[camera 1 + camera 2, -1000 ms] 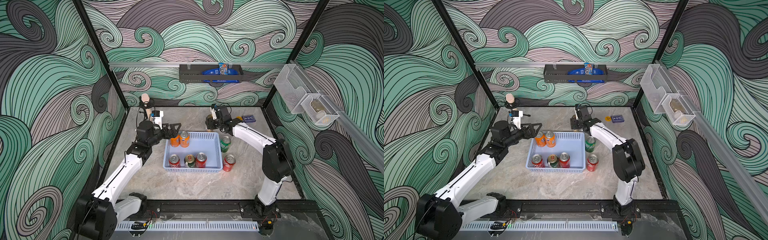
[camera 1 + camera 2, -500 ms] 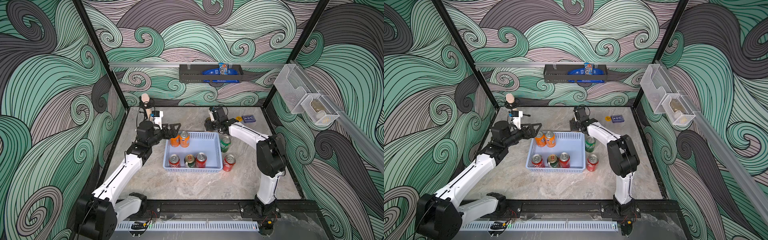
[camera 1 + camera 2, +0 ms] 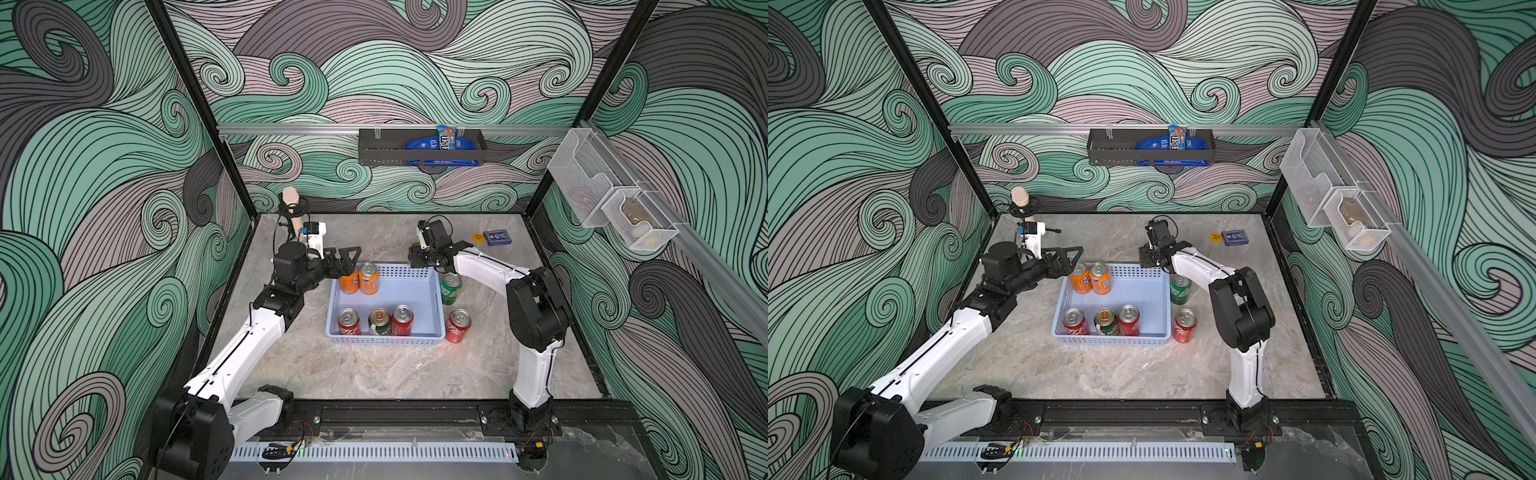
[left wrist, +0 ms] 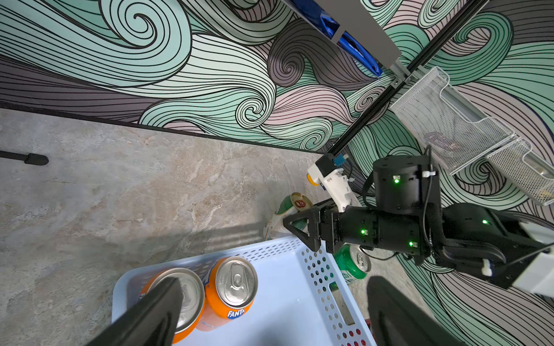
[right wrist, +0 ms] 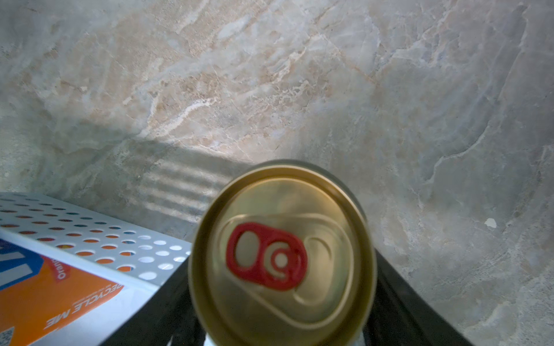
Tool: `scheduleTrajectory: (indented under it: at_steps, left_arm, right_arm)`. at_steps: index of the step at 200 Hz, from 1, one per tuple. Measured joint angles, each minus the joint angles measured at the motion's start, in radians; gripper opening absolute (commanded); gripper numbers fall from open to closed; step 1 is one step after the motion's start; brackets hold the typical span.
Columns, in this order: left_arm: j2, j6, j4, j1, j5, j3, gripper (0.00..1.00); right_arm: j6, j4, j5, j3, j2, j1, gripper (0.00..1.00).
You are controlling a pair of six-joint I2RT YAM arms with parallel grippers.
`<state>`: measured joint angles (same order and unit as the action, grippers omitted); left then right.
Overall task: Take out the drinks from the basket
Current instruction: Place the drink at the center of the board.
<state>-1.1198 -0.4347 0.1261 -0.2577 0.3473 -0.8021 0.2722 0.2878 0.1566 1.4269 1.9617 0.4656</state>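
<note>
**Right fingers clamped on a gold-top can, left ones wide open by the orange pair**

The gold-top can (image 5: 281,257) is squeezed between the right fingers (image 5: 401,305), top facing the wrist cam. It's tilted, just outside the far rim of the basket (image 3: 399,291); can't tell if its base touches the bench (image 3: 374,374). Right arm has its elbow up and forearm reaching long over the green can (image 3: 450,286), with a red can (image 3: 458,326) on the bench further back along it. Left fingers (image 4: 150,317) are spread wide, holding nothing. One lies over the corner orange can (image 4: 193,295) and the second orange can (image 4: 235,281) sits in the gap. Left arm is stretched out. The other three cans (image 3: 379,322) are in the basket, well away from both.
</note>
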Motion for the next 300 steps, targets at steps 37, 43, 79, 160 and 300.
scheduleTrajectory:
  at_steps: [37,43,79,160,300]
  left_arm:
    - [0.0,0.001,0.0,0.0,0.0,0.0,0.99]
    - [0.0,0.001,0.0,0.0,0.0,0.0,0.99]
    - [0.0,0.001,0.0,0.0,0.0,0.0,0.99]
    - [0.0,0.002,-0.008,0.0,-0.023,0.0,0.99]
    - [0.19,0.016,-0.121,0.006,-0.183,0.079,0.99]
  right_arm:
    - [0.004,-0.008,0.001,0.0,0.002,0.006,0.69]
    - [0.004,-0.008,0.002,0.0,0.002,0.007,0.7]
    - [0.012,-0.012,0.002,-0.001,0.002,0.014,0.79]
    - [0.026,-0.053,0.018,-0.008,-0.012,0.019,0.95]
    - [-0.054,-0.084,-0.182,-0.158,-0.406,0.051,0.96]
